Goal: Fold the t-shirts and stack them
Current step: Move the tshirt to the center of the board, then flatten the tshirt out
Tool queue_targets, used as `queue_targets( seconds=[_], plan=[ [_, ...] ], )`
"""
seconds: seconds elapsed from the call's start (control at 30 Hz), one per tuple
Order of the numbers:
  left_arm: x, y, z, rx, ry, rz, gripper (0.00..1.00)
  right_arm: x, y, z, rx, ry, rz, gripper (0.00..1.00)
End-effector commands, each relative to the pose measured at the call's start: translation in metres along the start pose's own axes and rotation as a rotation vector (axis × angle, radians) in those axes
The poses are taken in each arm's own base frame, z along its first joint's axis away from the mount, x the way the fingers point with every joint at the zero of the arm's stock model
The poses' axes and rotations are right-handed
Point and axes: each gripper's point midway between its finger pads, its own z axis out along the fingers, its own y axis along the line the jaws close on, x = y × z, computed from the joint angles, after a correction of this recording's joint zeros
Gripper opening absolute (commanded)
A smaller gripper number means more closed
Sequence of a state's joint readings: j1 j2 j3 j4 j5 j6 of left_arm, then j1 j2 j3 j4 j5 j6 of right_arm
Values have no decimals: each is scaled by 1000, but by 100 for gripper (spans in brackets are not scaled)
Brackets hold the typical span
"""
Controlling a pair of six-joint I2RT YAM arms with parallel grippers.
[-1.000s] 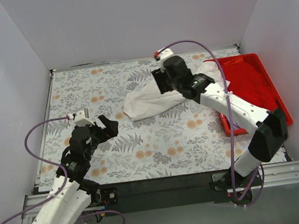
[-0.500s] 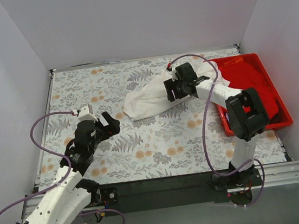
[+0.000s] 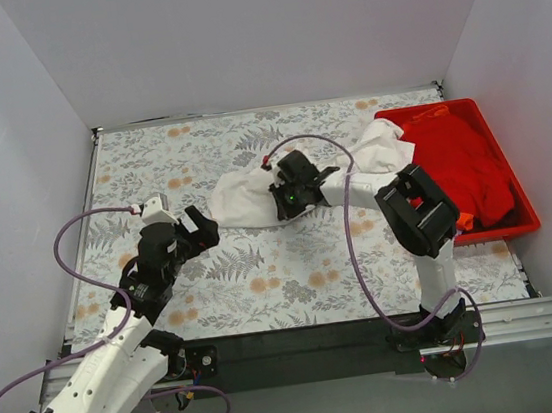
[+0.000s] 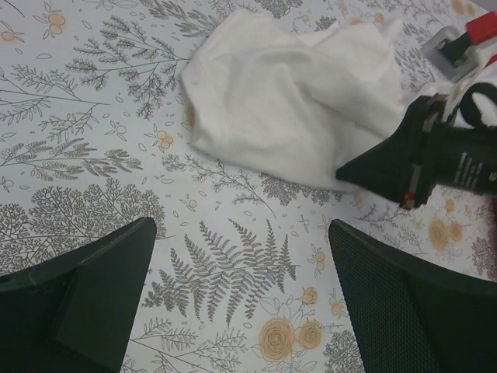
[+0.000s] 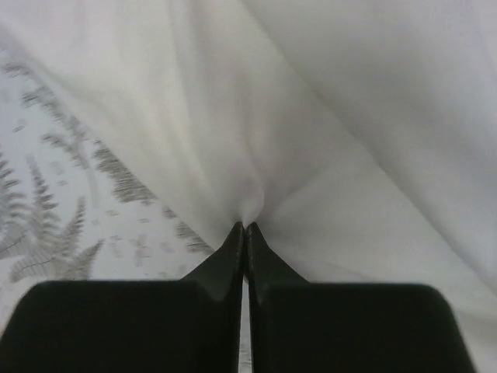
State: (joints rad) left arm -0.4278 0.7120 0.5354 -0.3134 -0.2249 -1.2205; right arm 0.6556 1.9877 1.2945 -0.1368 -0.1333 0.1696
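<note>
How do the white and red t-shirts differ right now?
The white t-shirt lies bunched on the tablecloth; the red t-shirt sits heaped in the tray. The right gripper has its jaws shut on the white t-shirt; nothing holds the red t-shirt. Both are crumpled, unfolded.

**Where Things Lie on the Table**

In the top view the tablecloth fills the middle, with the tray on its right side, at the upper right. The second t-shirt lies heaped in the tray. The first t-shirt lies on the tablecloth at centre, and its right end reaches the tray's left rim. The right gripper sits at that shirt's lower edge, with fabric nipped between its fingers. The left gripper is to the lower left, apart from the shirt, over bare tablecloth.
</note>
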Motion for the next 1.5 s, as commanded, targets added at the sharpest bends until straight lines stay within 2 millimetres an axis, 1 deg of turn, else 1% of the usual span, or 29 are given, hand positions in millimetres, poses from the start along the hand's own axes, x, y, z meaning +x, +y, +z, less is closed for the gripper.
queue_targets(
  seconds=[0.0,0.03,0.1,0.13,0.17,0.2,0.23,0.27,0.3,0.33,0.37,0.4,0.43,0.47,0.5,0.53,0.6,0.63,0.7,0.77,0.83,1.0,1.07,1.2,1.27,1.33,1.37,1.43,1.47],
  plan=[
    [-10,3,-4,-15,-47,-10,93,33,97,-3,-219,93,-9,2],
    [-10,3,-5,-15,-48,-12,93,42,119,-9,-254,114,-31,2],
    [-9,3,-6,-15,-49,-15,93,39,141,-28,-294,100,-51,4],
    [-8,4,-6,-17,-45,-14,93,39,152,-36,-318,100,-66,13],
    [-8,5,-5,-23,-42,-14,93,35,155,-43,-319,86,-72,22],
    [-9,4,-5,-27,-41,-15,93,26,155,-60,-312,59,-78,30],
    [-9,4,-4,-31,-35,-15,93,16,143,-66,-248,18,-86,44],
    [-10,4,-3,-36,-30,-15,93,13,133,-73,-212,0,-103,50],
    [-13,1,-1,-41,-25,-14,93,-1,127,-91,-191,-54,-110,55],
    [-13,1,1,-50,-21,-12,93,-10,101,-98,-129,-83,-85,60],
    [-14,0,3,-56,-18,-15,93,-5,84,-100,-93,-81,-69,61],
    [-11,2,8,-73,0,-12,93,-11,68,-111,-64,-112,-66,61],
    [-13,0,12,-78,5,-13,93,-14,37,-115,-14,-123,-17,60],
    [-12,-1,15,-82,13,-14,93,-13,22,-118,0,-125,12,60],
    [-10,-1,18,-87,27,-14,93,-4,8,-120,13,-114,35,59],
    [-4,0,25,-105,58,-16,93,-5,-15,-126,41,-126,78,59],
    [5,1,33,-121,96,-24,93,-1,-33,-128,69,-129,109,59],
    [9,2,36,-132,109,-32,93,8,-42,-127,83,-115,128,59],
    [26,12,46,-180,156,-53,93,14,-60,-125,103,-118,180,58],
    [43,26,53,-238,202,-83,93,32,-73,-121,99,-94,249,58],
    [51,40,57,-285,223,-115,93,49,-85,-114,113,-68,300,57],
    [75,86,55,-409,289,-252,91,84,-102,-107,139,-8,390,57],
    [77,101,51,-443,300,-313,90,97,-106,-108,145,13,417,57],
    [77,116,45,-498,304,-341,88,121,-110,-118,187,61,462,58],
    [69,124,42,-525,288,-345,88,134,-110,-126,219,99,472,58],
    [56,123,43,-513,263,-330,88,130,-103,-135,197,79,446,59],
    [38,112,48,-461,241,-302,88,125,-99,-143,187,54,431,60],
    [16,93,56,-361,224,-254,90,120,-92,-150,171,32,397,61],
    [-7,74,65,-271,206,-190,91,116,-90,-154,171,18,383,61]
  ],
)
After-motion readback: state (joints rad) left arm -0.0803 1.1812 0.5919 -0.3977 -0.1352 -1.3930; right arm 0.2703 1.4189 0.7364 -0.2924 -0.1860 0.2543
